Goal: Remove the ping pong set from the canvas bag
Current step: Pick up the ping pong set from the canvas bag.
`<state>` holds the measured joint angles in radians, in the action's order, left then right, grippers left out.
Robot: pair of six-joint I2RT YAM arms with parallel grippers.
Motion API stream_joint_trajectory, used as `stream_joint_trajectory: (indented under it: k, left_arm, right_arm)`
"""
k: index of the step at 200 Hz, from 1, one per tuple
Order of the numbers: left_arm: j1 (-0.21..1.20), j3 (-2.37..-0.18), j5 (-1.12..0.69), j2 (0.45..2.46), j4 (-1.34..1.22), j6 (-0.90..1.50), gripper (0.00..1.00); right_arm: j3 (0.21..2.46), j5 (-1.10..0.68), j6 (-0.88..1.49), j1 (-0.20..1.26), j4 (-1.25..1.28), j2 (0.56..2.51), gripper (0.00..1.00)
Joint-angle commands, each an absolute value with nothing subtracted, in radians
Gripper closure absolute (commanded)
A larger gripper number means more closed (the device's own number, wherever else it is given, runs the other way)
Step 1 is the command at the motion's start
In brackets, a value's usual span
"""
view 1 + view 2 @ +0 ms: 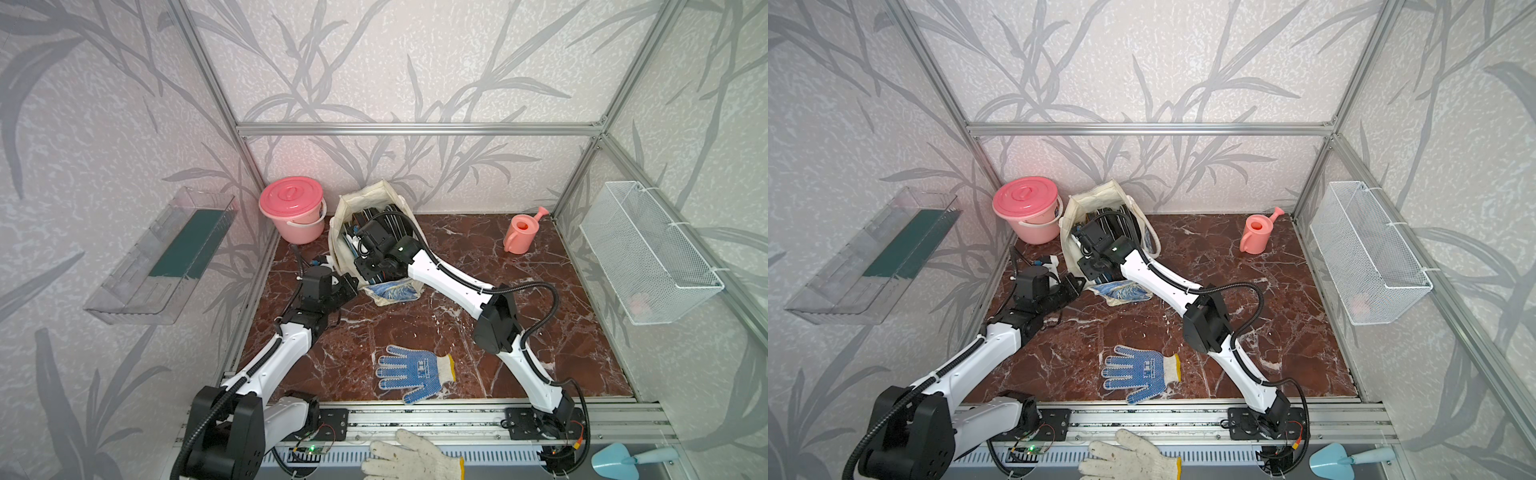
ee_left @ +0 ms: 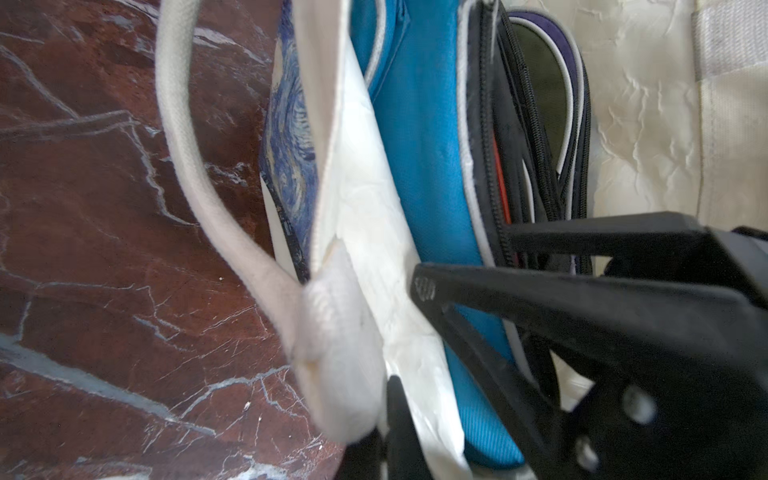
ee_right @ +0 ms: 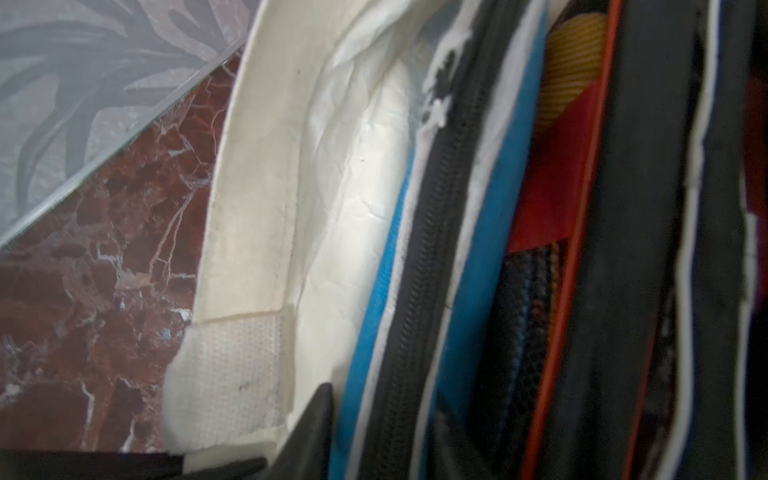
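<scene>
The cream canvas bag (image 1: 388, 193) stands open at the back of the marble floor, its blue swirl print (image 2: 291, 137) facing forward. Upright inside are the ping pong set's cases: blue (image 2: 428, 145), black-red (image 2: 500, 178), olive (image 2: 540, 83) and purple (image 2: 575, 54). My left gripper (image 2: 382, 415) is shut on the bag's front rim beside a handle (image 2: 183, 137). My right gripper (image 2: 463, 259) reaches down into the bag. One finger lies on each face of the blue case (image 3: 490, 249), pinching it. In both top views the right wrist hides its fingertips.
A pink lidded bucket (image 1: 293, 208) stands just left of the bag and a pink watering can (image 1: 521, 235) at the back right. A blue-dotted glove (image 1: 411, 372) lies near the front. A wire basket (image 1: 648, 253) and a clear tray (image 1: 166, 257) hang on the side walls.
</scene>
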<state>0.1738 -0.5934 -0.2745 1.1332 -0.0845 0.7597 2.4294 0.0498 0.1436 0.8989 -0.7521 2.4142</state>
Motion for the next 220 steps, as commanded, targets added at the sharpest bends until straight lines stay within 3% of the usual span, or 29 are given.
stream_joint_trajectory:
  k: [1, 8, 220]
  left_arm:
    - [0.169, -0.594, -0.266, 1.118, -0.092, 0.748, 1.00]
    - [0.169, -0.594, -0.264, 1.117, -0.093, 0.746, 1.00]
    - [0.167, -0.674, -0.110, 1.117, 0.084, 0.721, 1.00]
  right_arm:
    - [2.466, 0.080, 0.124, 0.888, -0.814, 2.454, 0.90]
    - [2.471, 0.077, 0.125, 0.888, -0.817, 2.456, 1.00]
    - [2.742, -0.016, 0.177, 0.867, -0.987, 2.257, 1.00]
